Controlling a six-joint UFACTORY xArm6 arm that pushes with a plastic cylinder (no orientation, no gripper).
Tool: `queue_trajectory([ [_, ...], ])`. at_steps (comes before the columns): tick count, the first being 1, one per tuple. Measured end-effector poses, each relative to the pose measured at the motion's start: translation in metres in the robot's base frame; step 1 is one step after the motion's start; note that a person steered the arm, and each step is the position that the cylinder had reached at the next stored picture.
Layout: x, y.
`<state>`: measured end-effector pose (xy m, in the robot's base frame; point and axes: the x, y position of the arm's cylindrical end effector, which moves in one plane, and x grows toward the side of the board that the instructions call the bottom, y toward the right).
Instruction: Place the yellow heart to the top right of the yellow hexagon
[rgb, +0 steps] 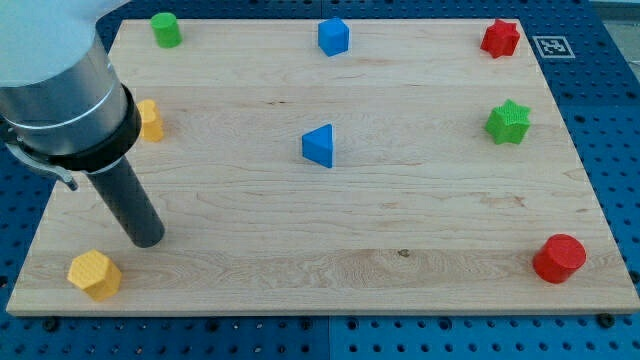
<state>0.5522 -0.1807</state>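
In the camera view, my tip (147, 240) is a bare rod holding nothing, between the yellow heart (150, 120), half hidden at the view's left edge, and the yellow hexagon (94, 274) at bottom left.

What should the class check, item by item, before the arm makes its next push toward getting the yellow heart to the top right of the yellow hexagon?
1. Yellow hexagon in view, near the view's bottom left corner: ok.
2. Yellow heart fully visible: not ok, the arm partly hides it at the left edge.
3. Heart already at the hexagon's top right: cannot tell; it lies above and slightly right, far off.
4. My tip clear of both blocks: ok, it stands between them, touching neither.
5. Board between heart and hexagon free of other blocks: ok.
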Motion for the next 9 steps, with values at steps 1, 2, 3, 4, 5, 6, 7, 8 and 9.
queue_trajectory([
  [1, 0.0, 0.0],
  [2, -0.009, 0.004],
  [3, -0.016, 0.009],
  [4, -0.017, 0.014],
  [5, -0.027, 0.049],
  [6, -0.066, 0.049],
  [7, -0.118, 0.049],
  [8, -0.131, 0.049],
  [9, -0.131, 0.049],
])
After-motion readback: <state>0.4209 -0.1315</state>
